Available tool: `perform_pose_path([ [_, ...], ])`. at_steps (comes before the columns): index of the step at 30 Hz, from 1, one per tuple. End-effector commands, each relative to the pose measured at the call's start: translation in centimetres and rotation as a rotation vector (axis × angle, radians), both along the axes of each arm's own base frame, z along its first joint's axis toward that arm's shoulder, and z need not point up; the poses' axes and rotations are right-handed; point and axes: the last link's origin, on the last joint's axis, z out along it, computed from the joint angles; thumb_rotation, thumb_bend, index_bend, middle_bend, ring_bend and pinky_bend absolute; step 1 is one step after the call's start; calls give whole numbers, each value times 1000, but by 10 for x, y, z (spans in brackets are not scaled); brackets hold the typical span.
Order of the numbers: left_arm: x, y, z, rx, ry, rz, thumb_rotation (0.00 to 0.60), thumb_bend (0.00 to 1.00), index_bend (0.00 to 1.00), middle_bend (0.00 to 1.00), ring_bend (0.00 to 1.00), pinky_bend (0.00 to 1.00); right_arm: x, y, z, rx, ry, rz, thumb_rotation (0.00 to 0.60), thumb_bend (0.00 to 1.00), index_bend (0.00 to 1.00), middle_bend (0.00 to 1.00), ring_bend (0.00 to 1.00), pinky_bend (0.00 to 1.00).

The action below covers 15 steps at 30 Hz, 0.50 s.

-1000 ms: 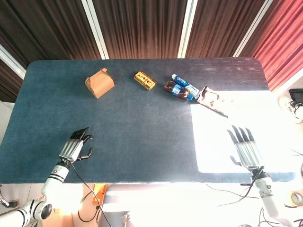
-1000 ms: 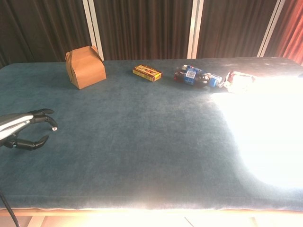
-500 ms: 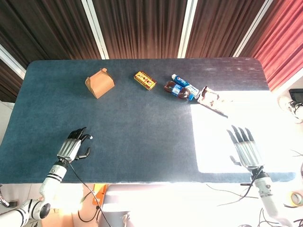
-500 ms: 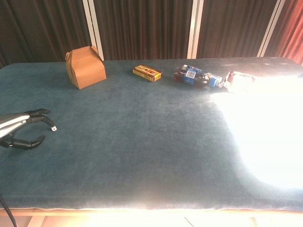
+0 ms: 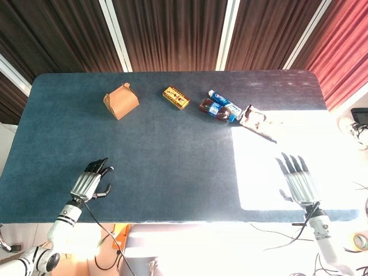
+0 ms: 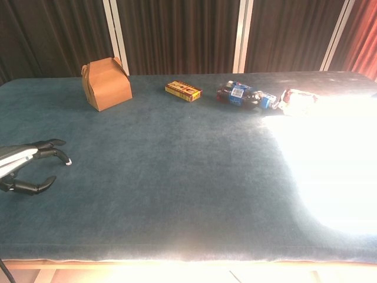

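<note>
— Hands, as I saw them?
— Left hand (image 5: 90, 179): fingers loosely apart, a small white die at the fingertips, low over the near edge of the blue felt-topped table (image 5: 172, 161). Right hand (image 5: 298, 181): flat, fingers spread, empty, in the sun patch.
— Nearest goods on the table?
— Gabled kraft-card box (image 5: 121, 101), well beyond the left hand. Crinkled wrapper (image 5: 257, 121), possibly a snack since glare hid it, beyond the right.
— Stage?
— Only the die grasped, I judged; any other pick-up called for a long forward reach.

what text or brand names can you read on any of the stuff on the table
None can be read for certain.
Blue and white tube: white lettering on the blue, too small to make out.
Yellow box: red and dark print, blurred.
Dark bottle: blue label, unreadable.
Snack wrapper: washed out by sunlight.
Brown carton: no print visible.
</note>
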Motion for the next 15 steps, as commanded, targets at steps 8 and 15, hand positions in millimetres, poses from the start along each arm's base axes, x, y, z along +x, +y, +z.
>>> perform_pose_path([
  [8,9,-23,8,14,-22,-99,358,506,274,0,0,107,-1,3,2,-13,1,-1,600,229,0,0,0,0],
  [15,-2,-69,73,124,-82,-124,462,435,12,0,0,104,-15,32,25,-111,58,19,600,229,0,0,0,0],
])
